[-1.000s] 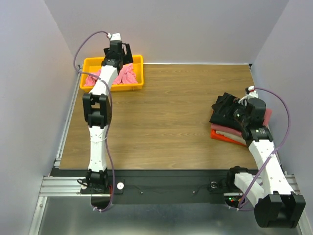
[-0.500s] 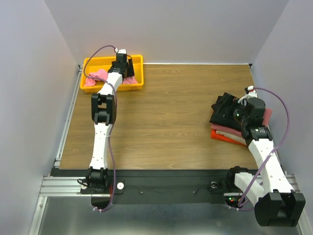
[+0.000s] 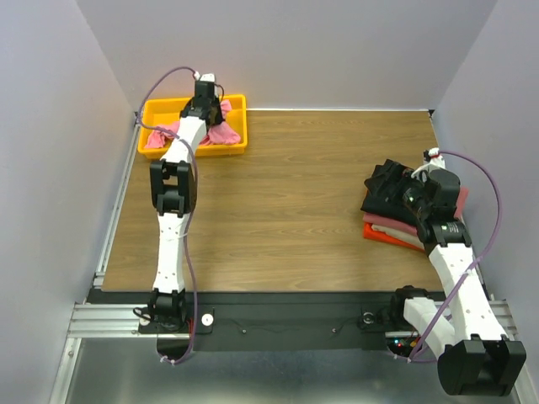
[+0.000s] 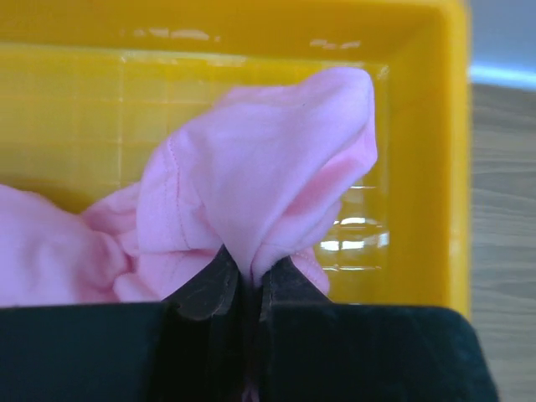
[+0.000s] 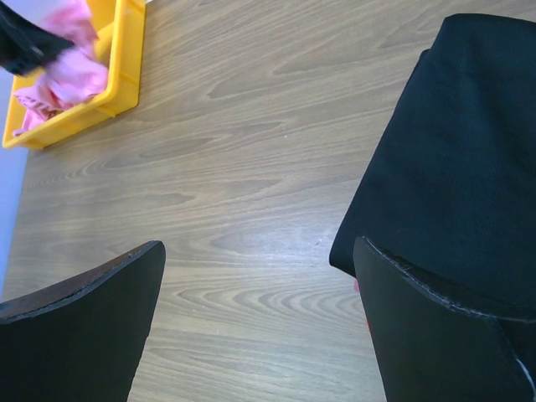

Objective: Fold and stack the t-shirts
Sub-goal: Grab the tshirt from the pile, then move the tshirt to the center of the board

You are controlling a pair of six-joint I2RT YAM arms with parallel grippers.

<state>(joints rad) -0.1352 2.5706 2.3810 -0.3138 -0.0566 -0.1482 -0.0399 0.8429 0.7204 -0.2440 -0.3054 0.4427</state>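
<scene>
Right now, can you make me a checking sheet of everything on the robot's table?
Surface: brown wooden table, bare in the middle.
Job's things: crumpled pink cloth shirt in the tray; at the right, a stack with a folded black shirt on top, and a beige shirt and an orange-red shirt below.
Clutter: yellow plastic tray at the far left corner.
Grippers: left arm's fingers pinched shut on the pink shirt; right arm's fingers wide open by the black shirt.
Cables: one purple cable loops along each arm.
Surroundings: grey walls, metal rail at the near edge.
</scene>
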